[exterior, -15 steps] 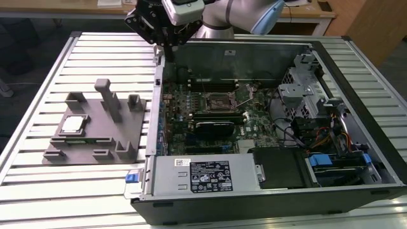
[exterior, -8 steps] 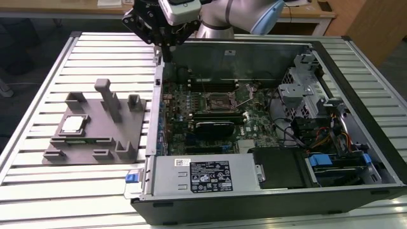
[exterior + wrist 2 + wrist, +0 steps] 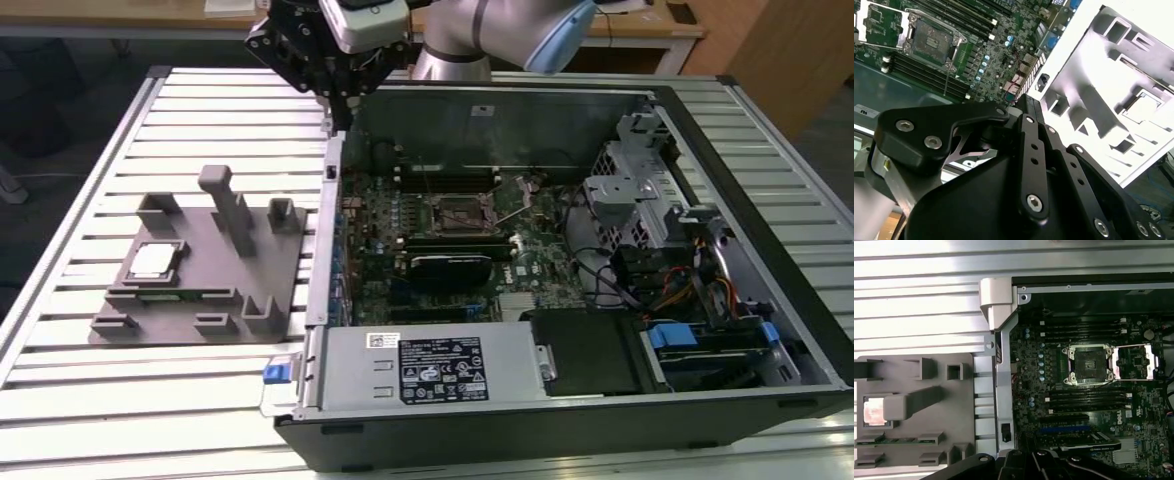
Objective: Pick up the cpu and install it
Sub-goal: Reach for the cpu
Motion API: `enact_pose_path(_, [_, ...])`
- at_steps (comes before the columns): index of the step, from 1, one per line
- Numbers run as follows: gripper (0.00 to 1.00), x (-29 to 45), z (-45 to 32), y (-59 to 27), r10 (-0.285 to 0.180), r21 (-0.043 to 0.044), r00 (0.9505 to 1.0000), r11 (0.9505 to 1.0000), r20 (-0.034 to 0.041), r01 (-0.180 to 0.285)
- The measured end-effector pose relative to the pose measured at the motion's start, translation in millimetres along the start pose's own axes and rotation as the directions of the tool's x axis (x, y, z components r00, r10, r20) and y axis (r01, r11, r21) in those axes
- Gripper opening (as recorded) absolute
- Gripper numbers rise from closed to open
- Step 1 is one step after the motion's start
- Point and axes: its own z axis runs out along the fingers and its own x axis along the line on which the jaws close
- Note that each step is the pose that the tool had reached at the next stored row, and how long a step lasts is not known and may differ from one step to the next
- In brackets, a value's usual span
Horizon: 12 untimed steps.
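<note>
**cpu** [image 3: 152, 262]: Lies flat, silvery top up, in a square recess of the fixture [image 3: 200, 262], on the exterior view's left. It is well apart from the case [image 3: 534, 432]. The recess likely fixes its position and leaves the top free for a grasp. Nothing else touches it.

**gripper** [image 3: 342, 108]: Hangs above the far end of the case's left wall, between the fixture and the board [image 3: 534, 245], touching neither. The fingers look pressed together, pinching nothing.

**socket** [image 3: 463, 212]: In the middle of the board and empty. Its metal frame is swung open beside it, presumably to admit the chip.

**case**: Laid on its side on the slatted table [image 3: 200, 110] with the panel off, so the board faces up. The power supply [image 3: 424, 366] sits at the near edge.

**strip** [image 3: 171, 293]: Green, slotted in the fixture just nearer than the cpu.

**Obscured:**
- In the first wrist view a post [image 3: 909, 402] overlaps one side of the cpu.
- The socket contacts and any orientation mark on the cpu are too small to tell.
- In the second wrist view the gripper's own body covers much of the scene.
</note>
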Motion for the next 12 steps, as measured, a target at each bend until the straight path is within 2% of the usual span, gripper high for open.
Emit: enact_pose_path(12, [0.11, 11.8, -0.3, -0.9, 0.000, 0.0000, 1.0000, 1.0000, 0.0000, 0.000])
